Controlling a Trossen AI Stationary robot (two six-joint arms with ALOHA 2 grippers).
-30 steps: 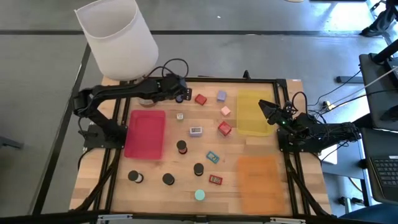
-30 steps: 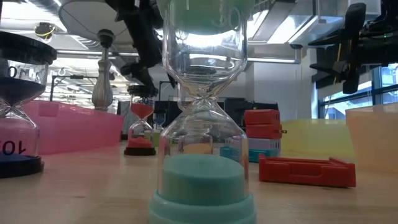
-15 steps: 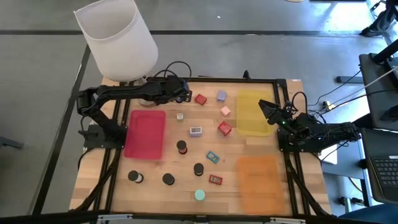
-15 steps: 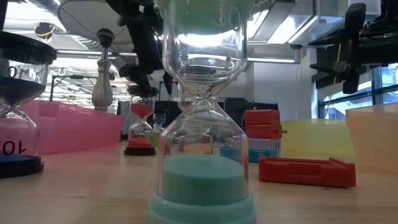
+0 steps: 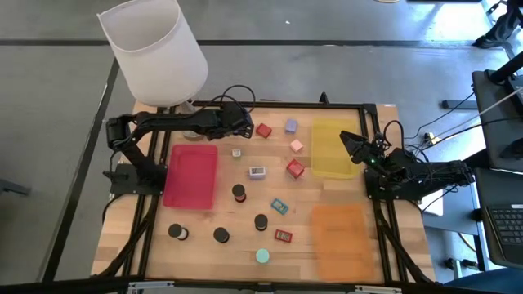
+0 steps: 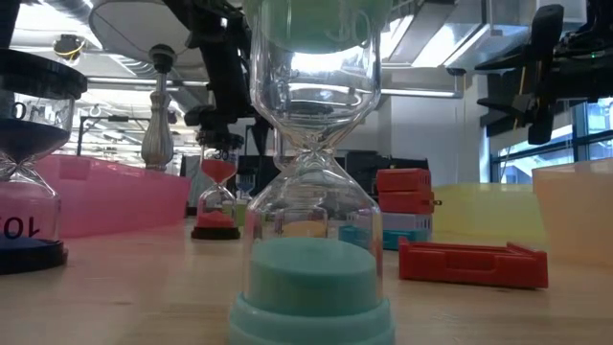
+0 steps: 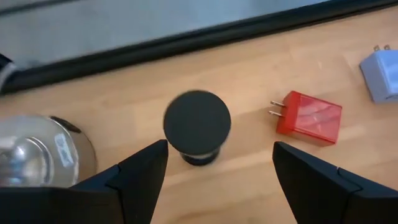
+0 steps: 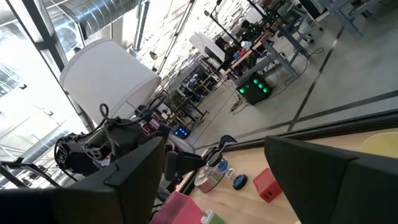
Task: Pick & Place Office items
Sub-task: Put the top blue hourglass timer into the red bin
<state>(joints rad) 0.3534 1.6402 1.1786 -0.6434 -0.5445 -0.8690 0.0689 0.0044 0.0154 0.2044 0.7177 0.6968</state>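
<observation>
Shows the left pincer [image 7: 219,149] with fingers apart, hanging over a black round piece [image 7: 197,126] that stands upright on the bench [image 7: 261,68]. Straddles that piece from above without touching it, as far as can be told. Has shifted a little toward 3 o'clock along the bench's far edge within the last second, and has spread slightly wider. Reads as lining up for a grasp, with the pick itself not yet made. Places the red plug block [image 7: 309,116] just beside the black piece at 3 o'clock, the lavender block [image 7: 380,74] beyond it, and the lamp's silver base [image 7: 37,155] at 9 o'clock.

Finds the right pincer [image 5: 353,144] unmoved at 2 o'clock of the bench, fingers apart, empty, waiting above the yellow tray [image 5: 331,163].

Counts three containers: the red tray [image 5: 189,175] at 9 o'clock, the yellow tray at 2 o'clock, the orange tray [image 5: 339,237] at 4 o'clock. Sees no item inside any of them. Leaves the other office items scattered between the trays on bare wood, among them a white rectangle [image 5: 257,171], a teal rectangle [image 5: 279,205], a flat red rectangle [image 5: 283,236] and a teal round piece [image 5: 261,256] at 6 o'clock. Suggests a task near its start.
</observation>
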